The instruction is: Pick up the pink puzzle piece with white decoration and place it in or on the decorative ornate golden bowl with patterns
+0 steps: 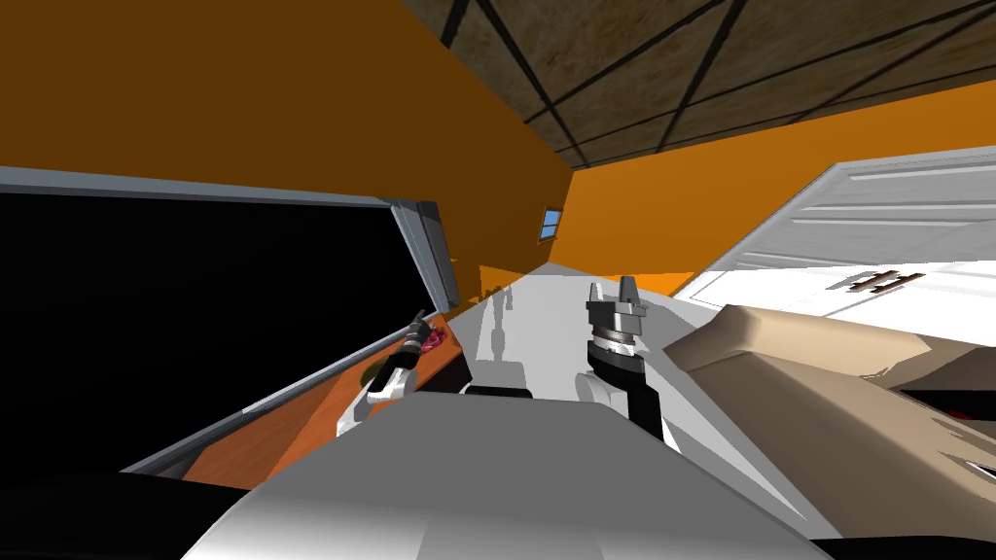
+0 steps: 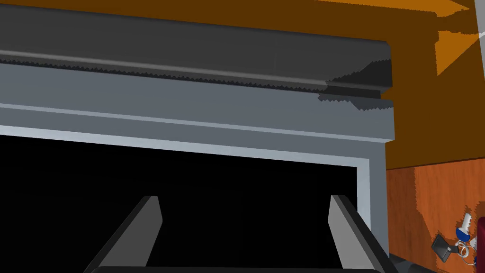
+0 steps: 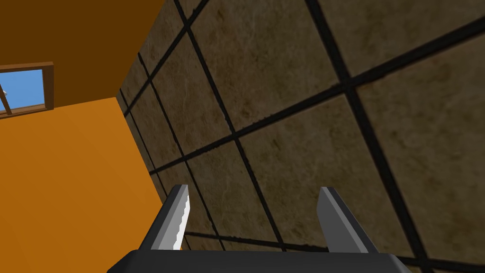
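My left gripper (image 1: 420, 319) is out over a brown wooden shelf (image 1: 321, 418). The shelf runs along the bottom of a grey frame (image 1: 428, 243) with a black area (image 1: 195, 311) inside it. From my head I see a small pink-red thing (image 1: 435, 337) lying on the shelf, just beside my left gripper. I think it is the pink puzzle piece, but it is too small for me to tell its shape or its white marks. My left fingers stand wide apart and hold nothing. My left hand's camera looks between them at the grey frame and the black area. Off to one side, on the wood, it shows a bunch of keys (image 2: 454, 244) with a black tag, a blue bit and a white bit. My right gripper (image 1: 611, 285) is up in the middle, well apart from the shelf, and points up. Its two fingers are wide apart too, with nothing between them. On my right side my head sees a big tan thing (image 1: 807, 379) with a dark gap in it. I cannot tell what it is or what is in it.
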Controlling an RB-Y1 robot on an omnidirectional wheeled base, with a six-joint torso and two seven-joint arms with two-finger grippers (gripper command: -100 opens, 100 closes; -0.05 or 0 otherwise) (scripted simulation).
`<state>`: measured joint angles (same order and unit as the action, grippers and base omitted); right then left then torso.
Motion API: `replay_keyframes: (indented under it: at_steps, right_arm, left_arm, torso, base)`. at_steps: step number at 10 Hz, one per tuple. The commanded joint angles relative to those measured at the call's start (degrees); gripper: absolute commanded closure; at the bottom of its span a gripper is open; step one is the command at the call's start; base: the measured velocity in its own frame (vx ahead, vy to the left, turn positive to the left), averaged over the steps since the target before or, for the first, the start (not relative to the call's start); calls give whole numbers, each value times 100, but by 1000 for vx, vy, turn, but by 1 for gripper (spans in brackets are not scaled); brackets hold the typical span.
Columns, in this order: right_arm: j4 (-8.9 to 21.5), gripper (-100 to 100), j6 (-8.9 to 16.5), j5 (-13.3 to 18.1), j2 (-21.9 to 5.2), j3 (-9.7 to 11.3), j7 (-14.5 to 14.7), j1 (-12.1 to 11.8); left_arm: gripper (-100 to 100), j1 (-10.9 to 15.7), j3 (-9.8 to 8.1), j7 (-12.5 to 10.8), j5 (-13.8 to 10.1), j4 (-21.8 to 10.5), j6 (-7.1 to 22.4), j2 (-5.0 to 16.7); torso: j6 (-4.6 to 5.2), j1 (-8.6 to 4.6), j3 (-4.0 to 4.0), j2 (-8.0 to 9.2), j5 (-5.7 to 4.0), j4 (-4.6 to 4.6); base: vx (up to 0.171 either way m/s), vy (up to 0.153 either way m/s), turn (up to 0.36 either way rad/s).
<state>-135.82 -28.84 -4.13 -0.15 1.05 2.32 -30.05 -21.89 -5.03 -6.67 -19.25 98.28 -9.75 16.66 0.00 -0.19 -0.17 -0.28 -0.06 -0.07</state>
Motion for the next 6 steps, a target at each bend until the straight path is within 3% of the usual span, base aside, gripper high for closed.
replay_keyframes:
  at_steps: [1, 2, 4, 5, 6]
  right_arm:
    - [0, 0, 0, 0, 0, 0, 0, 0]
    - [0, 0, 0, 0, 0, 0, 0, 0]
    - [0, 0, 0, 0, 0, 0, 0, 0]
    - [0, 0, 0, 0, 0, 0, 0, 0]
    - [0, 0, 0, 0, 0, 0, 0, 0]
  left_arm:
    - [-100, 74, -100, 5, -96, -286, 286, 107]
    - [-100, 152, -190, -1, -179, -424, 459, 219]
    - [-100, 152, -190, -1, -179, -582, 534, 219]
    - [-100, 232, -285, -7, -254, -802, 764, 330]
    - [-100, 232, -285, -7, -254, -880, 764, 330]
  torso:
    - [0, 0, 0, 0, 0, 0]
    - [-1, -3, 2, 2, 0, 1]
    - [1, -6, -5, -8, -1, -2]
    - [1, 5, 2, 4, 1, 1]
    - [-1, 10, 1, 0, 2, 1]
  base:
    - [59, -69, 54]
    - [104, -87, 118]
    - [68, -58, 11]
    - [68, -32, 48]
    - [70, -34, 49]
